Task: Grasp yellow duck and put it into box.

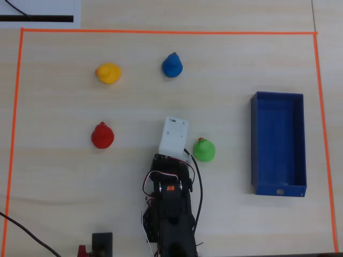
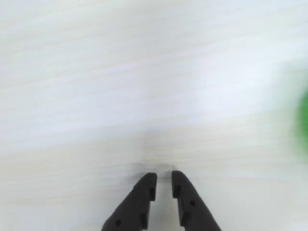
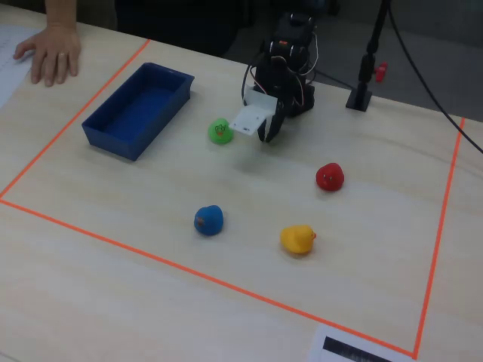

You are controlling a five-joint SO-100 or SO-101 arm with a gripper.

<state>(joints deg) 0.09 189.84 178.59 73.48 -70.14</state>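
1. Pale wood worktop (image 1: 241, 214), orange tape outline (image 1: 161, 32) framing the work area in the overhead view.
2. Arm (image 1: 170, 214) enters from 6 o'clock in the overhead view, folded low, white block (image 1: 173, 136) at its front end.
3. Gripper (image 2: 163, 185) seen in the wrist view from the bottom edge: two black fingers nearly together, only a thin slit between the tips, nothing held. It points down at bare wood.
4. Yellow duck (image 1: 108, 73) sits at about 11 o'clock from the arm's white block in the overhead view, well apart from the gripper, upright on the worktop. Fixed view shows it (image 3: 298, 240) with an orange beak.
5. Box (image 1: 278, 144), dark blue, long, low walls, lies at 3 o'clock from the arm in the overhead view, well apart from the yellow duck. Nothing inside it.
6. Green duck (image 1: 203, 150) just beside the white block at roughly 4 o'clock; a green blur at the right edge of the wrist view.
7. Blue duck (image 1: 172, 65) at 12 o'clock from the block, red duck (image 1: 102, 135) at 9 o'clock.
8. Fixed view: a person's hand (image 3: 53, 51) rests flat on the worktop outside the tape, top left corner.
9. Black stand (image 3: 368, 68) with a cable beside the arm base in the fixed view.
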